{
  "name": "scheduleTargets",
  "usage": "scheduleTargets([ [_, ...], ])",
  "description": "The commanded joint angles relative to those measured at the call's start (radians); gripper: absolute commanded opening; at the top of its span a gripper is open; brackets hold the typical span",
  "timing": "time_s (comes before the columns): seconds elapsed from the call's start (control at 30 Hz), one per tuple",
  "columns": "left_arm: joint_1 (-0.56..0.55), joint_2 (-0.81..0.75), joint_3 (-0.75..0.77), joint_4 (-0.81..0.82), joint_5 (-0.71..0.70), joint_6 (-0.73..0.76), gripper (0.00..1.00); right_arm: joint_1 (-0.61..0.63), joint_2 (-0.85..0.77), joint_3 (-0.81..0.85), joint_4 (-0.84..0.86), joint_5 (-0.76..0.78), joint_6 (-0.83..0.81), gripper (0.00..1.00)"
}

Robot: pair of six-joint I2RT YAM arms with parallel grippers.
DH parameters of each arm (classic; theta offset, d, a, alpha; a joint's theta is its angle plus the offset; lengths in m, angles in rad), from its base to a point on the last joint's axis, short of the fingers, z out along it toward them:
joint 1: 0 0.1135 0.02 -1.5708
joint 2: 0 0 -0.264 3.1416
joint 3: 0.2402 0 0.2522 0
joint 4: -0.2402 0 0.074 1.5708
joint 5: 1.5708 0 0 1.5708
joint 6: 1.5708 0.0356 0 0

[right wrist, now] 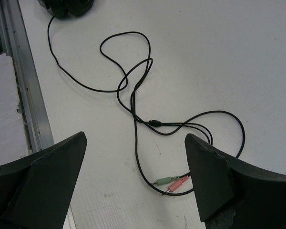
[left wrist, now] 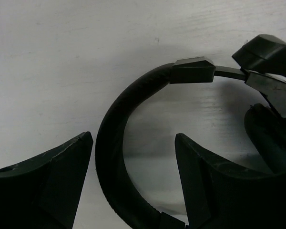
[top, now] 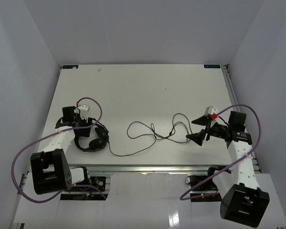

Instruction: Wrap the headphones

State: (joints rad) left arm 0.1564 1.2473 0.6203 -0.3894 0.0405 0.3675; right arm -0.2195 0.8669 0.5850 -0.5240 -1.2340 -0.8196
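Note:
The black headphones (top: 93, 138) lie on the white table at the near left, earcups together. My left gripper (top: 88, 128) is down over them. In the left wrist view the padded headband (left wrist: 109, 138) curves up between its fingers, with a gap on each side, so the left gripper (left wrist: 133, 137) is open. One earcup (left wrist: 271, 138) shows at the right. The thin black cord (top: 155, 136) trails right in loose loops. My right gripper (top: 192, 129) hovers open above its far end, and the green and pink plugs (right wrist: 174, 181) lie beside its right finger. The right gripper (right wrist: 134, 137) holds nothing.
An aluminium rail (right wrist: 26, 86) runs along the table's near edge. Thick purple cables (top: 19, 162) loop off both arms. White walls enclose the table on three sides.

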Motion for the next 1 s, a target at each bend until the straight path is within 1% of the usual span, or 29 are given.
scheduleTargets([
  [0.0, 0.010, 0.085, 0.029, 0.055, 0.017, 0.086, 0.75, -0.002, -0.022, 0.008, -0.006, -0.030, -0.003, 0.90],
  [0.1, 0.022, 0.113, 0.050, 0.072, 0.033, 0.085, 0.69, -0.006, -0.025, 0.007, -0.008, -0.030, -0.006, 0.90],
  [0.2, 0.038, 0.154, 0.057, 0.053, 0.084, 0.091, 0.61, -0.008, -0.020, 0.009, -0.007, -0.030, -0.007, 0.90],
  [0.27, 0.051, 0.181, 0.042, 0.029, 0.113, 0.110, 0.51, -0.009, -0.018, 0.009, -0.007, -0.028, -0.007, 0.90],
  [0.37, 0.063, 0.160, -0.012, 0.027, 0.102, 0.128, 0.50, -0.011, -0.010, 0.011, -0.007, -0.027, -0.006, 0.90],
  [0.43, 0.063, 0.147, -0.016, 0.029, 0.133, 0.110, 0.48, -0.011, -0.009, 0.012, -0.008, -0.026, -0.006, 0.90],
  [0.5, 0.066, 0.143, -0.003, 0.016, 0.154, 0.101, 0.38, -0.014, -0.009, 0.012, -0.007, -0.024, -0.006, 0.90],
  [0.53, 0.066, 0.138, 0.010, 0.006, 0.157, 0.101, 0.28, -0.014, -0.010, 0.012, -0.008, -0.024, -0.007, 0.90],
  [0.6, 0.065, 0.123, 0.030, -0.003, 0.158, 0.100, 0.18, -0.013, -0.012, 0.010, -0.008, -0.022, -0.007, 0.90],
  [0.67, 0.066, 0.096, 0.045, -0.004, 0.166, 0.084, 0.03, -0.012, -0.015, 0.007, -0.006, -0.019, -0.008, 0.90],
  [0.7, 0.065, 0.080, 0.050, -0.003, 0.177, 0.074, 0.00, -0.012, -0.015, 0.006, -0.005, -0.017, -0.010, 0.90],
  [0.83, 0.063, 0.028, 0.090, -0.007, 0.269, 0.007, 0.00, -0.012, -0.012, 0.004, -0.006, -0.019, -0.014, 0.90],
  [0.97, 0.058, -0.002, 0.187, -0.026, 0.372, -0.153, 0.00, -0.004, 0.010, 0.010, -0.027, -0.055, -0.038, 0.90],
])
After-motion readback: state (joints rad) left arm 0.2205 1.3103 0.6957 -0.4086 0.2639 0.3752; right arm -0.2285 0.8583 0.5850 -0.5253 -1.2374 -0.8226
